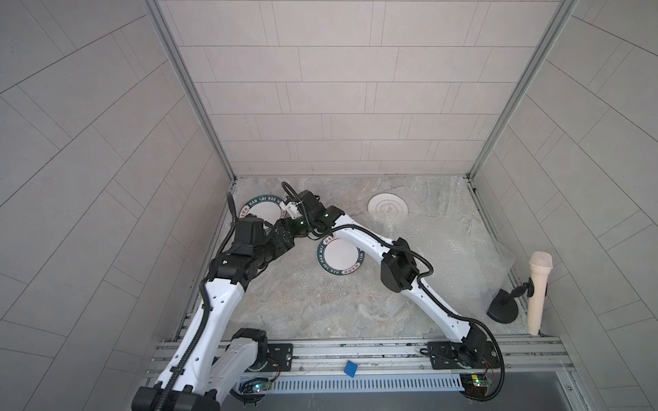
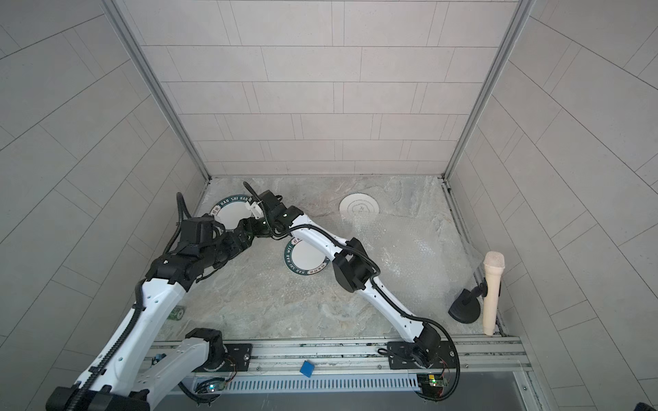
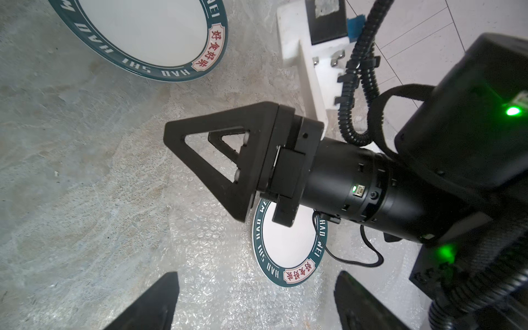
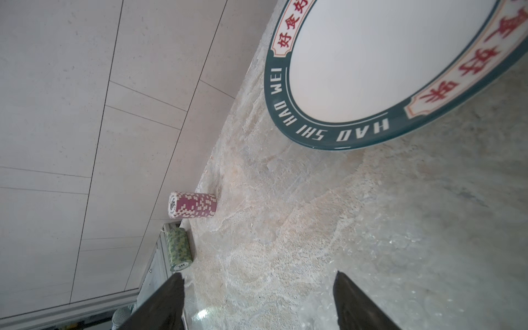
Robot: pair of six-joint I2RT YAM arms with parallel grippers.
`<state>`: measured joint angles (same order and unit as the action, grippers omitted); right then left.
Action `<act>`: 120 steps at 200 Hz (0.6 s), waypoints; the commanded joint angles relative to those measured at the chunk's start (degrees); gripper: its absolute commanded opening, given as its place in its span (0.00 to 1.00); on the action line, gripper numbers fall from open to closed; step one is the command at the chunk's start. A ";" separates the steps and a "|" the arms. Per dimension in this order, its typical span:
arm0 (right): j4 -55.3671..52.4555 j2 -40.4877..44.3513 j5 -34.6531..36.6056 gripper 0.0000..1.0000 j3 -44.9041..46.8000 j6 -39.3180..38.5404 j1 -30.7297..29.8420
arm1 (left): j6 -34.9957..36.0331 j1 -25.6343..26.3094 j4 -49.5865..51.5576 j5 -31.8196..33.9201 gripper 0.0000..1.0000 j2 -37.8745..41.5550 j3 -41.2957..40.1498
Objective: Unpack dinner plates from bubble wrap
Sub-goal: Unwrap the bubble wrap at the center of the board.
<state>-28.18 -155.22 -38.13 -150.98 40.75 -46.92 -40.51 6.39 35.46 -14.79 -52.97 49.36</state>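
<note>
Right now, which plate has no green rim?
The white plate with faint grey rings. The corner plate and the middle plate have dark green lettered rims.

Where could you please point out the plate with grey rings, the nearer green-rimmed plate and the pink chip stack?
plate with grey rings (image 1: 388, 208): in a top view, its ringed centre.
nearer green-rimmed plate (image 1: 338, 258): in a top view, its white centre.
pink chip stack (image 4: 194, 205): right wrist view, its patterned side.

Both arms extended, left claw (image 3: 257, 274) gaping, right claw (image 4: 258, 273) gaping
</note>
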 commanded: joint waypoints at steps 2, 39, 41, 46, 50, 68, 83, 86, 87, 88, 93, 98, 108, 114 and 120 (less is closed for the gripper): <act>-3.61 3.73 0.21 0.87 -0.64 -2.34 1.33 | -0.66 -0.32 -2.71 -4.11 0.90 -0.17 -0.79; -12.34 8.71 2.64 0.95 -0.56 -4.47 7.37 | -7.86 -0.21 -17.60 -16.75 0.89 -4.40 -8.53; -13.06 8.97 2.56 0.96 -0.48 -4.92 7.89 | -8.19 -0.17 -18.36 -17.16 0.89 -4.79 -8.77; -15.07 9.77 2.45 0.97 -0.39 -5.98 9.08 | -9.10 -0.21 -20.06 -18.23 0.88 -5.59 -9.74; -16.60 10.40 2.45 0.98 -0.25 -6.79 10.08 | -9.85 -0.16 -21.49 -18.84 0.88 -6.28 -10.41; -21.31 15.32 3.23 1.00 5.54 -8.75 13.82 | -11.12 0.19 -25.73 -20.12 0.88 -10.05 -12.48; -19.13 23.18 5.61 1.00 17.28 -11.18 15.35 | -10.80 0.99 -27.84 -20.66 0.88 -14.45 -12.93; -18.50 24.93 6.09 1.00 19.80 -11.58 15.60 | -10.67 1.30 -28.14 -20.78 0.87 -15.55 -12.78; -18.32 25.47 6.29 1.00 20.61 -11.71 15.70 | -10.61 1.41 -28.20 -20.84 0.87 -15.92 -12.75; -18.09 26.01 6.43 1.00 21.41 -11.86 15.71 | -10.54 1.51 -28.23 -20.87 0.87 -16.10 -12.69; -17.06 28.68 6.93 1.00 25.14 -12.36 16.18 | -10.20 1.79 -28.24 -21.33 0.87 -18.19 -12.27; -16.20 31.17 7.09 1.00 28.78 -12.68 16.67 | -9.98 2.28 -28.40 -21.63 0.87 -20.19 -11.80; -14.32 35.71 7.03 1.00 36.45 -12.72 17.88 | -10.21 3.39 -30.57 -22.02 0.86 -23.52 -11.62; -12.76 38.38 6.67 1.00 40.96 -12.42 18.52 | -10.61 4.10 -32.21 -21.70 0.86 -25.42 -11.57; -11.47 40.42 6.45 1.00 44.78 -12.37 18.89 | -10.96 4.75 -33.69 -21.32 0.86 -27.16 -11.57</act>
<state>-42.35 -122.93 -32.27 -119.13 30.85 -27.09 -49.78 8.82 9.04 -34.41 -74.56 37.06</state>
